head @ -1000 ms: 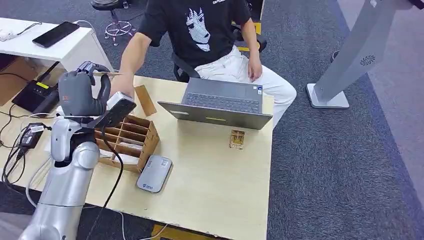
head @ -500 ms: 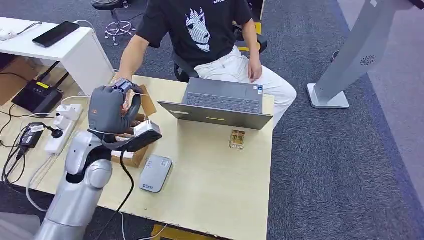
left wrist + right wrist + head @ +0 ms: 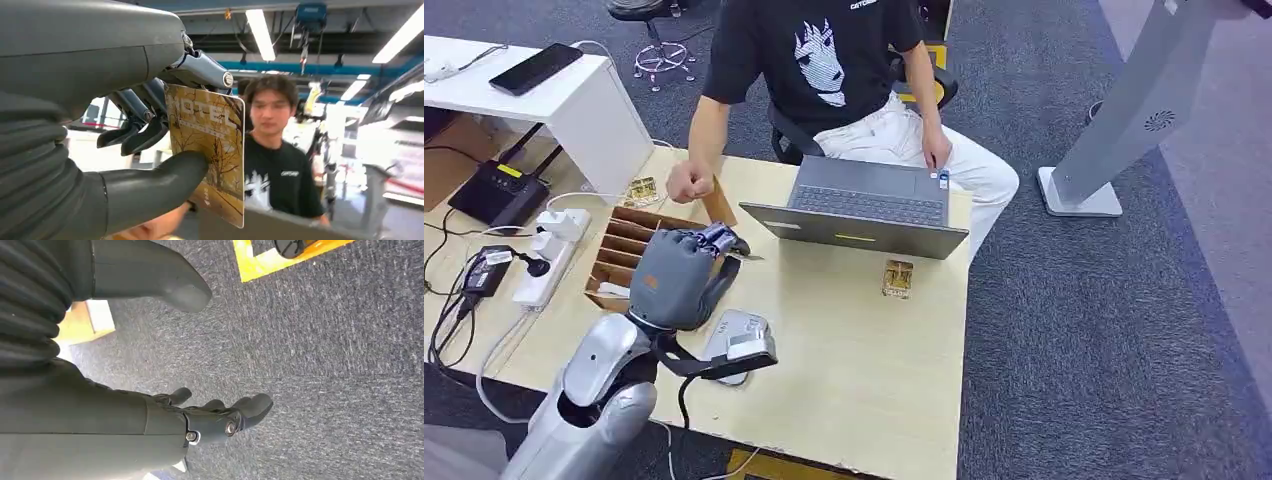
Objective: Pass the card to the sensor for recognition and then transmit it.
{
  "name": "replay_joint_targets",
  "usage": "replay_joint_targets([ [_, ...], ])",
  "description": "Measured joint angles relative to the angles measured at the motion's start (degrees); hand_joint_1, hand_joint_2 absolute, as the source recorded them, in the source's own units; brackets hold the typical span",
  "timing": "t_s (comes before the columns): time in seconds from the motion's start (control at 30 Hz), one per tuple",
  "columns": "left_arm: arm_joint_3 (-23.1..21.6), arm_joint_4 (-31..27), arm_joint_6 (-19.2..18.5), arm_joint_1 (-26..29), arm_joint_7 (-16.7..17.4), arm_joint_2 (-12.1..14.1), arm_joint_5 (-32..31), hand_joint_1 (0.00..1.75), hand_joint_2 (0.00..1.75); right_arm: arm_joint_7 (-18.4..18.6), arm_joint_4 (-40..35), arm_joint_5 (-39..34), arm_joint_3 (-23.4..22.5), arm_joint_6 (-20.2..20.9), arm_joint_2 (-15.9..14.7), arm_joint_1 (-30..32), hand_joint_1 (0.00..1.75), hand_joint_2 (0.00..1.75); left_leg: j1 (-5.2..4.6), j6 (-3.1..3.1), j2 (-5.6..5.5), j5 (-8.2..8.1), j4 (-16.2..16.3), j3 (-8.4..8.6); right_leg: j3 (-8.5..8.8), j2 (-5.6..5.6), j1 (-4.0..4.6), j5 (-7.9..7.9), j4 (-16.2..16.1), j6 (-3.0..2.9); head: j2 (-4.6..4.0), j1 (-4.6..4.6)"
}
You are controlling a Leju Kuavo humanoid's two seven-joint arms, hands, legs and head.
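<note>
**Card in hand, reader just below**

The left hand (image 3: 682, 280) is up over the bench (image 3: 864, 350). It holds the card (image 3: 210, 150) tight between its thick thumb and a dark finger. The card is yellow-brown, with a tree and the word MOTEL on it, and it stands on its edge. In the head view the card is too small to pick out.

Just under the hand, partly hidden by the wrist, lies the grey card reader (image 3: 736, 345). This looks like the first step: bringing the card to the reader. I think the next move is to lower the hand and tip the card flat over the reader, close enough to be read. If the card stays on its edge, it may not be read.

Beside the hand is a brown box (image 3: 619, 255) with slots. Farther off is an open laptop (image 3: 864, 205), and a person (image 3: 824, 70) sits behind it with a fist on the bench.

The right hand (image 3: 220, 420) hangs over the grey carpet, fingers loosely apart, holding nothing.
</note>
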Motion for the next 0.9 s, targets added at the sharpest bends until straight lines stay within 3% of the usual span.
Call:
replay_joint_targets([
  [0.33, 0.0, 3.0, -0.7, 5.3, 1.7, 4.2, -1.0, 1.75, 1.75, 0.3, 0.0, 0.4, -0.5, -0.3, 0.1, 0.0, 0.0, 1.75, -0.01, 0.0, -0.01, 0.0, 0.0, -0.02, 0.0, 0.0, -0.01, -0.02, 0.0, 0.02, 0.0, 0.0],
  [0.7, 0.1, 7.4, -0.5, 7.8, 1.8, 4.1, -1.0, 1.75, 1.75, 0.5, 0.0, 1.0, -0.9, -0.2, 0.2, 0.1, 0.0, 1.75, -0.01, 0.0, -0.02, 0.0, 0.0, -0.01, 0.01, -0.02, -0.01, -0.02, 0.0, 0.02, 0.0, 0.0],
  [0.9, 0.2, 11.9, -0.4, 7.8, 0.7, 1.7, -1.6, 1.75, 1.75, 0.2, 0.0, 2.1, -0.9, 0.0, 0.2, 0.0, 0.0, 1.75, -0.01, 0.0, -0.03, 0.0, 0.0, -0.02, 0.01, -0.03, -0.01, -0.02, 0.0, 0.02, 0.0, 0.0],
])
